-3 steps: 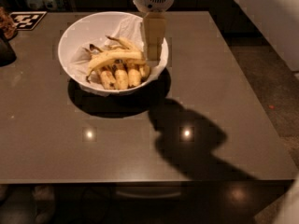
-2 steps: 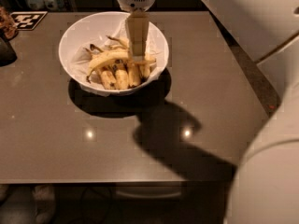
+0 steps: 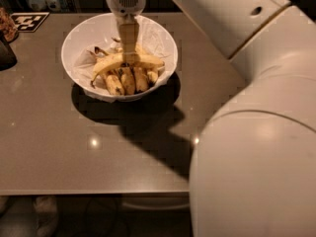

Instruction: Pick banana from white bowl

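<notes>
The big white robot arm (image 3: 256,132) fills the right side. The flat brown table (image 3: 59,152) holds 1 large round white bowl (image 3: 84,38), far and left. In it the long curved yellow banana (image 3: 148,60) lies across short spotted bananas (image 3: 129,81). The gripper (image 3: 128,59) comes down onto its middle; I cannot tell if it grips.

Yellow, brown-specked banana (image 3: 149,61) in white bowl (image 3: 79,39) on grey-brown table (image 3: 74,149), tan claw (image 3: 129,61) just over the banana.

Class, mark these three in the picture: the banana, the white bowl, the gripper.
banana (image 3: 148,59), camera view, right half of its peel.
white bowl (image 3: 65,53), camera view, left rim.
gripper (image 3: 128,59), camera view, lower tip, at the banana's middle.
</notes>
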Available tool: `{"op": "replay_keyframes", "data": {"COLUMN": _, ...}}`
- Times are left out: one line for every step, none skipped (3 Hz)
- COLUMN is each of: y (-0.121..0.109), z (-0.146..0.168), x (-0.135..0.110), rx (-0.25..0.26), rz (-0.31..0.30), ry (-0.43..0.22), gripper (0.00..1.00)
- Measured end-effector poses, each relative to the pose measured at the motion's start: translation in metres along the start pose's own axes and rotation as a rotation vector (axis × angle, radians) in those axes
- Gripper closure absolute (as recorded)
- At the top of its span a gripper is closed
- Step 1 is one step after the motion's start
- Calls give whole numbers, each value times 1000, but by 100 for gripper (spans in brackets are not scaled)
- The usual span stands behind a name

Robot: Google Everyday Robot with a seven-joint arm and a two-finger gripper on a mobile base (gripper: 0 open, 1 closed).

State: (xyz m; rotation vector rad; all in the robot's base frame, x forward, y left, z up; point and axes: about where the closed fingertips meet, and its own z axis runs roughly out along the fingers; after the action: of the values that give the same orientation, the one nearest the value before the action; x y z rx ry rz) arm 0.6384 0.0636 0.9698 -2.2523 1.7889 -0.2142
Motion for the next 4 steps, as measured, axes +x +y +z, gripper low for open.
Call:
{"op": "replay_keyframes", "data": {"y": -6, "z": 19, "x": -3, "rx": -32, "rz": 0, "ry": -1, "gripper": 44}}
{"op": "replay_keyframes", "data": {"y": -8, "z": 33, "x": -3, "rx": -57, "rz": 4, "ry": -4, "gripper": 38}}
{"op": "replay_keyframes", "data": {"y": -9, "z": 45, "x": -2, "rx": -80, "rz": 10, "ry": -7, "gripper": 39}}
{"op": "replay_keyframes", "data": {"y": -8, "z": 57, "x": -1, "rx": -105, "rz": 17, "ry": -11, "gripper": 39}}
